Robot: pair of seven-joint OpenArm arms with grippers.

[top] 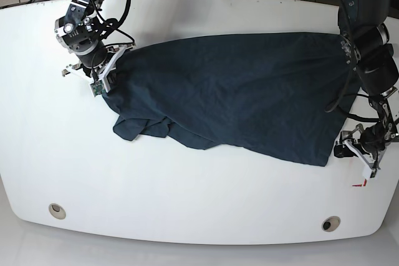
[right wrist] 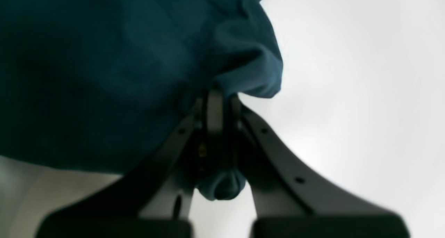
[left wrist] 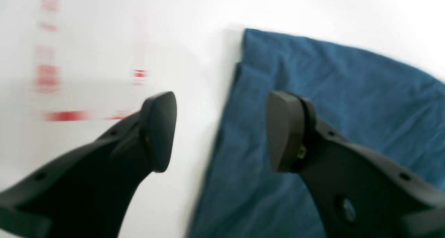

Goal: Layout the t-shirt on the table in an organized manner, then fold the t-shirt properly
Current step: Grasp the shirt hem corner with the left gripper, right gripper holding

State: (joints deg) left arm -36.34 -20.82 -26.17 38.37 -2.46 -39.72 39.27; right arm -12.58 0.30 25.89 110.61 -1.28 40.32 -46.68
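Here, what we see on the white table (top: 199,23):
T-shirt: we find the dark navy t-shirt (top: 249,91) spread across the middle of the table, body mostly flat, a bunched fold at its lower left in the base view.
Right gripper: the right gripper (right wrist: 219,102) has its jaws pressed together, pinching a gathered edge of the t-shirt; a small wad of cloth pokes out behind the fingers.
Left gripper: the left gripper (left wrist: 220,130) has its jaws spread, empty, straddling the t-shirt's straight edge, one finger over cloth, one over bare table.
Red mark: we see blurred red lines (left wrist: 66,115) beside that gripper.
Grommet holes: two round grommet holes (top: 57,210) sit along the near edge.
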